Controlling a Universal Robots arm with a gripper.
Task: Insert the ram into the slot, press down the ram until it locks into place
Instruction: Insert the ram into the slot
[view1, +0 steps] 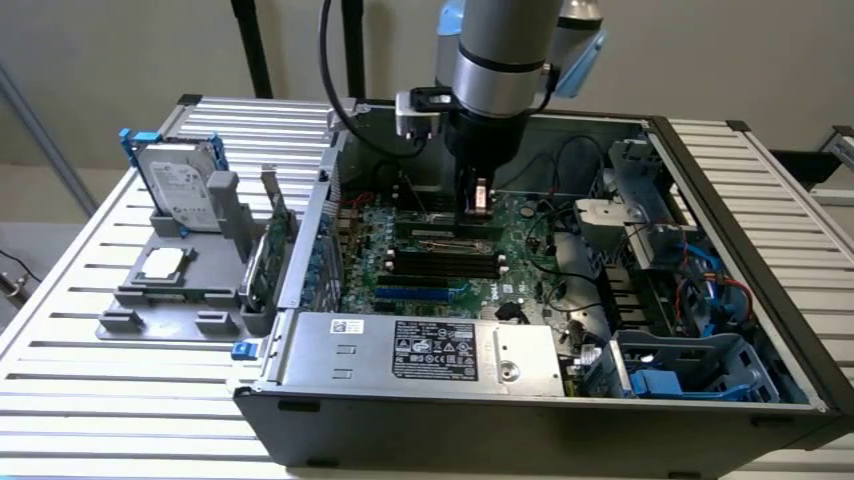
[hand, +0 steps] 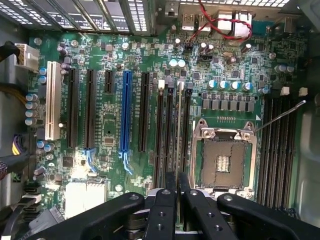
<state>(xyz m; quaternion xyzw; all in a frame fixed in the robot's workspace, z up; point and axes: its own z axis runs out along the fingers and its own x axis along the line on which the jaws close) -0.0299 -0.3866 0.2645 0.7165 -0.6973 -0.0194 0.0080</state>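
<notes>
Just above the centre of the exterior view, the gripper (view1: 477, 205) hangs over the motherboard (view1: 441, 285). Its jaws are nearly closed, pinching the ram (hand: 178, 135) edge-on. The ram runs lengthwise along the black slots (hand: 160, 135).

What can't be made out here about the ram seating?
1. Depth of the ram in the slot: edge-on in wrist view; the end effector covers part of it in exterior view.
2. End clips state: too small in exterior view; near clip behind end effector in wrist view.
</notes>
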